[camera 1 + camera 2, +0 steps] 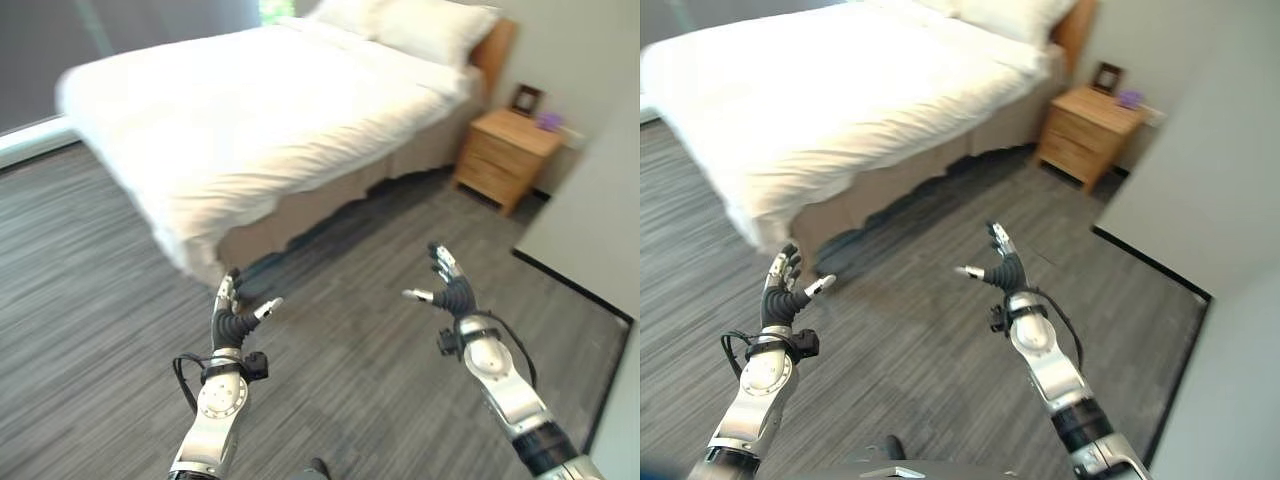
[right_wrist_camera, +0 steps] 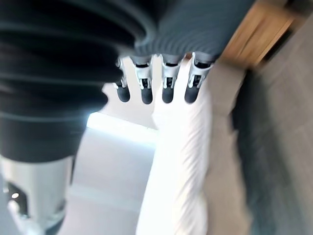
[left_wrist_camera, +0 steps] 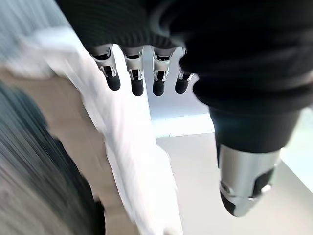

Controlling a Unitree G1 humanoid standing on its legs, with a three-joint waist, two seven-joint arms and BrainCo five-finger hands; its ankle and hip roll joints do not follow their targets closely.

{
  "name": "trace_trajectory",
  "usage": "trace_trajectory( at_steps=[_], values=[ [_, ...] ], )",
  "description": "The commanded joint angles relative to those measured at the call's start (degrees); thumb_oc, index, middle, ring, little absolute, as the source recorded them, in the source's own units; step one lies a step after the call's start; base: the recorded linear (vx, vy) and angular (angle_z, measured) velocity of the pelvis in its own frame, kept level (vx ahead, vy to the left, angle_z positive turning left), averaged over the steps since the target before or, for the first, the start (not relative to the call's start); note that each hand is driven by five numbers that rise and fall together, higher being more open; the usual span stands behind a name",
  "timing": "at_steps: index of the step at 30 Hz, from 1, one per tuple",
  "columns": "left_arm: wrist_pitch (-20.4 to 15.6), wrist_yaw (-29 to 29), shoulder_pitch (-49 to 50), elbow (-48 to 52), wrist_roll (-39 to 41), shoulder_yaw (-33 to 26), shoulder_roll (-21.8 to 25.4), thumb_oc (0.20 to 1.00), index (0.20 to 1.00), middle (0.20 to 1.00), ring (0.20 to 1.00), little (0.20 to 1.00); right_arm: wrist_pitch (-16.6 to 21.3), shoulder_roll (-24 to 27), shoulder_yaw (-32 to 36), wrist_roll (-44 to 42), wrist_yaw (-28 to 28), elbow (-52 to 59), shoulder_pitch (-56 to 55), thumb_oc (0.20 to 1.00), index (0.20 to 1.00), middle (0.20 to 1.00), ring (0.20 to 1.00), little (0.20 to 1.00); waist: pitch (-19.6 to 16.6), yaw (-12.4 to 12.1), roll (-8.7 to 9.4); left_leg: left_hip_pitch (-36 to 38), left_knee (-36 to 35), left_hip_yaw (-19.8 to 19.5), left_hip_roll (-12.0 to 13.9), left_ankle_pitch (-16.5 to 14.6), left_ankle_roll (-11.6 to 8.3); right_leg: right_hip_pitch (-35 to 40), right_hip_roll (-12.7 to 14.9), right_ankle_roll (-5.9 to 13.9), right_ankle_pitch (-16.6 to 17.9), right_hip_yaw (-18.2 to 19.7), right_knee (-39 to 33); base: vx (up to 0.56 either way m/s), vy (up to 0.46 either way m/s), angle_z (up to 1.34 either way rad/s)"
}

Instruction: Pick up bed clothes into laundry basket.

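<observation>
Near the bed (image 1: pixel 270 110), both hands are up over the grey floor (image 1: pixel 90 290). White bed clothes (image 1: pixel 240 130) lie spread on top of the bed. Left hand (image 1: pixel 232 318) has its fingers spread wide and holds nothing. Right hand (image 1: pixel 452 288) is wide too, and empty. Beside the bed stands a wooden nightstand (image 1: pixel 503 155).

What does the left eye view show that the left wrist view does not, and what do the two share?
Left eye view alone: the wooden nightstand beside the bed, the pillows at its head, and the right hand, open above the floor. Left wrist view alone: the left hand's fingertips and thumb from very close. Shared: the left hand, open and empty, and the white bed cover hanging over the bed's edge.
</observation>
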State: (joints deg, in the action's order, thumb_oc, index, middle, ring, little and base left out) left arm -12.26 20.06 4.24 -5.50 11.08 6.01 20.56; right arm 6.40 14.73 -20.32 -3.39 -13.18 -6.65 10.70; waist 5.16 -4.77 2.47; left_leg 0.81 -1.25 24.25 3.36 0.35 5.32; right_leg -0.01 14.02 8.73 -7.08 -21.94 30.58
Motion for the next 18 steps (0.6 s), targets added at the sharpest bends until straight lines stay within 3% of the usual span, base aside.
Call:
trace_trajectory(
  at_steps=[1, 2, 4, 5, 7, 8, 11, 12, 13, 18],
  values=[
    [-2.65, -0.73, -6.2, -0.09, 2.95, 2.31, 4.03, 1.0, 1.0, 1.0, 1.0, 1.0, 3.58, -0.15, 1.64, -3.44, -1.27, 2.19, 1.6, 1.0, 1.0, 1.0, 1.0, 1.0, 3.3, 3.52, 2.05, -1.4, -3.75, -14.61, -2.59, -3.07, -3.67, -6.58, -13.13, -3.61, -0.78, 19.05, -13.29, 0.1, -0.037, 2.39],
    [-2.65, -0.73, -6.24, -0.11, 2.96, 2.31, 4.03, 1.0, 1.0, 1.0, 1.0, 1.0, 3.58, -0.14, 1.65, -3.44, -1.27, 2.18, 1.64, 1.0, 1.0, 1.0, 1.0, 1.0, 3.16, 3.53, 1.96, -1.65, -3.75, -14.63, -2.46, -2.94, -3.72, -6.7, -13.26, -3.67, -0.5, 19.01, -13.54, 0.13, -0.075, 2.83],
    [-2.6, -1.64, -5.93, 0.48, 3.25, 3.24, 4.59, 1.0, 1.0, 1.0, 1.0, 1.0, 3.46, 0.15, 2.29, -4.43, -0.71, 4.03, 0.62, 1.0, 1.0, 1.0, 1.0, 1.0, 2.81, 4.64, 2.22, -2.42, -3.75, -18.79, -3.66, -2.82, -4.02, -7.26, -13.92, -4.5, 0.81, 24.02, -19.7, 0.2, -0.063, 1.91],
    [-2.38, -2.15, -5.51, 1.04, 3.22, 3.88, 4.72, 1.0, 1.0, 1.0, 1.0, 1.0, 3.41, 0.41, 2.46, -4.62, -0.42, 4.8, -0.23, 1.0, 1.0, 1.0, 1.0, 1.0, 2.66, 5.64, 2.39, -1.99, -3.75, -22.57, -5.01, -2.88, -3.79, -7.81, -16.25, -4.64, 1.65, 29.73, -22.32, 0.24, -0.035, 1.22],
    [-2.09, -3.16, -5.1, 1.16, 3.85, 4.65, 4.59, 1.0, 1.0, 1.0, 1.0, 1.0, 3.17, 1.06, 2.76, -5.09, -0.22, 5.56, -1.57, 1.0, 1.0, 1.0, 1.0, 1.0, 2.53, 6.81, 2.66, -1.61, -3.75, -27.22, -7.32, -2.23, -3.49, -8.63, -20.39, -4.66, 4.2, 37.05, -24.36, 0.19, 0.003, 1.32],
    [-2.08, -3.63, -4.89, 0.96, 4.97, 4.89, 4.51, 1.0, 1.0, 1.0, 1.0, 1.0, 3.07, 1.41, 2.54, -5.62, -0.04, 5.87, -1.92, 1.0, 1.0, 1.0, 1.0, 1.0, 2.56, 7.16, 2.74, -1.31, -3.75, -28.94, -8.51, -2.18, -3.4, -8.56, -21.55, -4.83, 5.33, 37.92, -25.46, 0.14, -0.001, 1.43],
    [-1.72, -4.23, -5.04, 0.38, 5.74, 5.15, 4.9, 1.0, 1.0, 1.0, 1.0, 1.0, 3.19, 1.68, 2.19, -5.72, -0.03, 6.23, -1.69, 1.0, 1.0, 1.0, 1.0, 1.0, 2.44, 7.69, 3.17, -0.68, -3.75, -30.58, -9.64, -2.49, -3.41, -7.29, -20.65, -5.27, 6.89, 35.74, -28.11, 0.1, -0.038, 1.21],
    [-1.49, -4.66, -4.81, -0.39, 5.4, 5.15, 5.04, 1.0, 1.0, 1.0, 1.0, 1.0, 3.02, 1.17, 2.3, -5.84, -0.04, 5.96, -1.1, 1.0, 1.0, 1.0, 1.0, 1.0, 2.35, 7.44, 3.55, -0.12, -3.75, -29.93, -9.49, -2.83, -3.71, -5.6, -18.39, -5.01, 8.56, 32.46, -30.81, 0.08, -0.099, 0.98],
    [-1.24, -4.5, -4.65, -0.45, 5.31, 4.96, 4.89, 1.0, 1.0, 1.0, 1.0, 1.0, 2.99, 1.08, 2.14, -5.93, 0.06, 5.92, -0.71, 1.0, 1.0, 1.0, 1.0, 1.0, 2.31, 7.32, 3.43, 0.36, -3.75, -29.24, -9.07, -3.0, -3.83, -4.99, -17.84, -4.76, 9.21, 31.05, -31.51, 0.11, -0.114, 0.65],
    [-0.85, -4.54, -1.63, 0.62, 4.76, 3.58, 4.15, 1.0, 1.0, 1.0, 1.0, 1.0, 2.76, 1.18, 2.47, -6.65, 0.24, 6.25, -1.52, 1.0, 1.0, 1.0, 1.0, 1.0, 0.93, 6.39, 3.47, 2.59, -3.75, -26.15, -8.06, -4.92, -4.1, -0.55, -15.81, -4.67, 9.5, 28.49, -35.58, 0.11, -0.032, -0.39]
  ],
)
